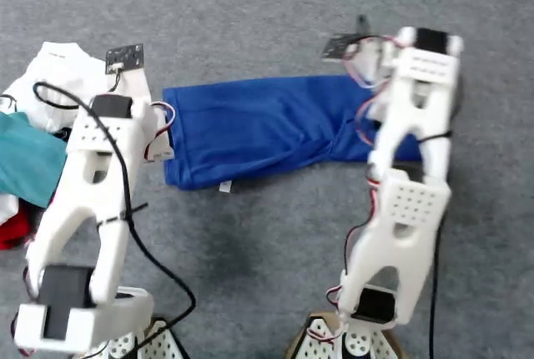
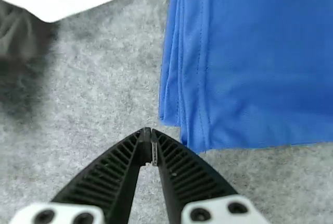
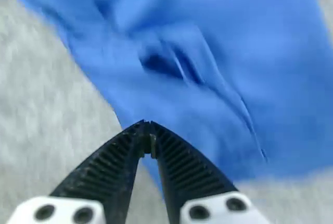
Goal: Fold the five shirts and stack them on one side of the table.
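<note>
Both jaws shut, holding nothing. Left jaws sit over bare bench (image 1: 250, 250), just beside one end of the blue shirt (image 1: 267, 129). Right jaws sit over its rumpled other end. Shirt lies mid-bench as a long folded strip. Risk: pinching only the top layer peels the fold open, and the rumpled end folds crooked.
</note>
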`<action>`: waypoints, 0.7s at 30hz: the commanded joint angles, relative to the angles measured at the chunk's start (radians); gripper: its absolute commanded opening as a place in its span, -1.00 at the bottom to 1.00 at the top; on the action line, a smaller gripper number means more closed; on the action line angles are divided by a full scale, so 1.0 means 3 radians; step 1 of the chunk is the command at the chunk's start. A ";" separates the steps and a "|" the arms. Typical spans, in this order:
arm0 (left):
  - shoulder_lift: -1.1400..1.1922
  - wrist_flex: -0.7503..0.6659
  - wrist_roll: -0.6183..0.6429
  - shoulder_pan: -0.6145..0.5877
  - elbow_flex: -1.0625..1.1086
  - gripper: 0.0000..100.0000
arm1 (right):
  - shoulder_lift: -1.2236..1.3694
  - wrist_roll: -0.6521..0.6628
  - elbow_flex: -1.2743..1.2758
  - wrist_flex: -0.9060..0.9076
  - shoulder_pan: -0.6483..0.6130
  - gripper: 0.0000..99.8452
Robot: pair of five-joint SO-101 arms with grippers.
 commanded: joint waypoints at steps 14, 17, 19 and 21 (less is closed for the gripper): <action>-0.1005 -0.0798 0.0179 -0.0266 0.0900 -0.75 | 0.0059 -0.0327 -0.0933 0.0220 -0.0110 -1.00; -0.0540 -0.0793 0.0353 -0.0256 0.0455 -0.67 | -0.0192 -0.0327 -0.1092 0.0220 -0.0013 -1.00; -0.0100 -0.0788 0.0378 -0.0240 0.0143 -0.67 | -0.0381 -0.0307 -0.0990 0.0220 0.0013 -0.99; 0.0437 -0.0777 0.0414 -0.0251 -0.0189 -0.67 | -0.0591 -0.0292 -0.0739 0.0220 0.0074 -0.99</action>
